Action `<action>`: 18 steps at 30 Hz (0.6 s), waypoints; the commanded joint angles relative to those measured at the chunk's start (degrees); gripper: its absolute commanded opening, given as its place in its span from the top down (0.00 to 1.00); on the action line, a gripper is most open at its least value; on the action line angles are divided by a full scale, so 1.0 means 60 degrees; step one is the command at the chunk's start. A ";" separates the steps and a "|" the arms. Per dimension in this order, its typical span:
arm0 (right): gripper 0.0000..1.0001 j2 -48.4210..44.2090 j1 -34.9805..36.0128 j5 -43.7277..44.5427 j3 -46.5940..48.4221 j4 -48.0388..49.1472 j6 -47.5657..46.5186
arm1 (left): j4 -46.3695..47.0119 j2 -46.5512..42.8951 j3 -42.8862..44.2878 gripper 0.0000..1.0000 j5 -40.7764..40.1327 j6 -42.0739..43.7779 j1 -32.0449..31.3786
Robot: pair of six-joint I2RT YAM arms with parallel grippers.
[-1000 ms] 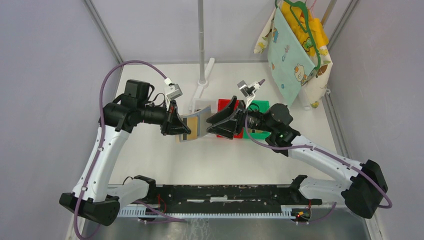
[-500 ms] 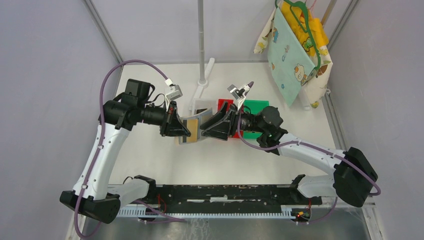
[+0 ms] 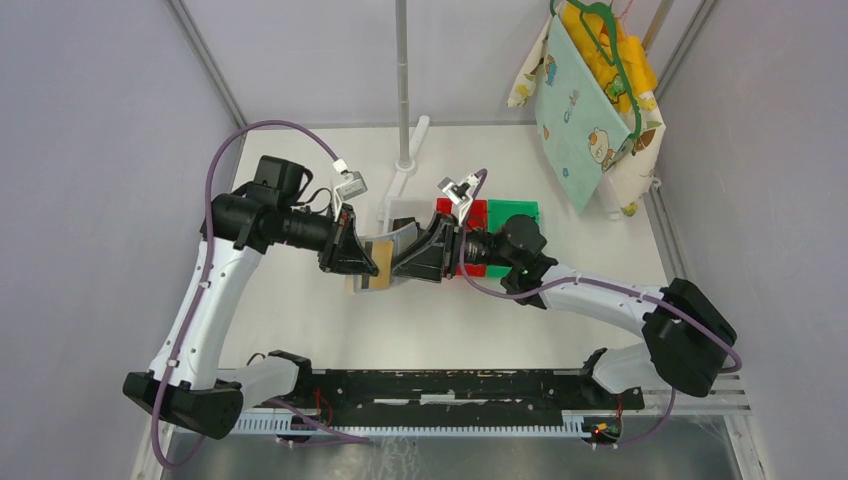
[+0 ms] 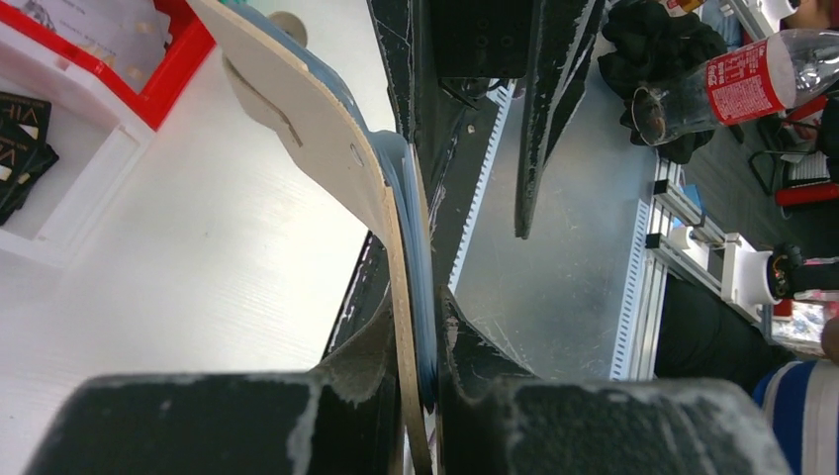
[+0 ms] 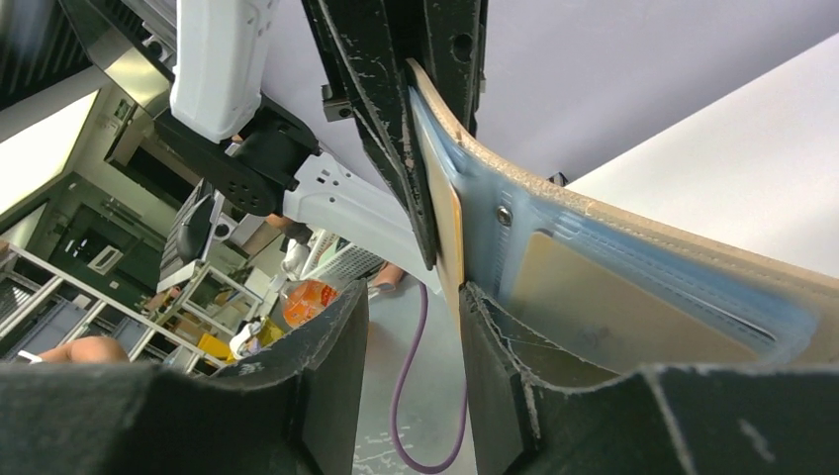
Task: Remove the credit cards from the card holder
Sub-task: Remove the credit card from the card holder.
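Open table (image 3: 440,330) nearest the bases; above mid-table, holder (image 3: 381,255) held on edge, its end clamped tight in the left gripper (image 3: 370,265). Right gripper (image 5: 414,307) with jaws part open, astride the jutting edge of a gold card (image 5: 450,213), not pinched shut on it. Close behind, a row: white bin (image 3: 403,209) with black cards (image 4: 20,148), red bin (image 3: 478,213), green bin (image 3: 515,213).
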 commanded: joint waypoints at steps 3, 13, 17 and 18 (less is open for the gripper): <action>0.60 0.0441 0.0309 0.0100 0.0206 0.2167 0.0867 | 0.0082 0.0346 0.0428 0.96 0.0254 -0.0049 -0.0052; 0.70 0.1769 0.0426 0.0989 0.0475 0.3412 0.2053 | -0.0646 0.0631 0.0769 0.86 0.1062 0.0408 -0.0045; 0.71 0.1520 0.0439 0.1297 0.0334 0.2580 0.1545 | -0.1078 0.0731 0.1008 0.87 0.1082 0.0870 -0.0049; 0.72 0.1438 0.0441 0.1334 0.0268 0.2620 0.1504 | -0.1110 0.0764 0.1027 0.87 0.1055 0.0891 -0.0049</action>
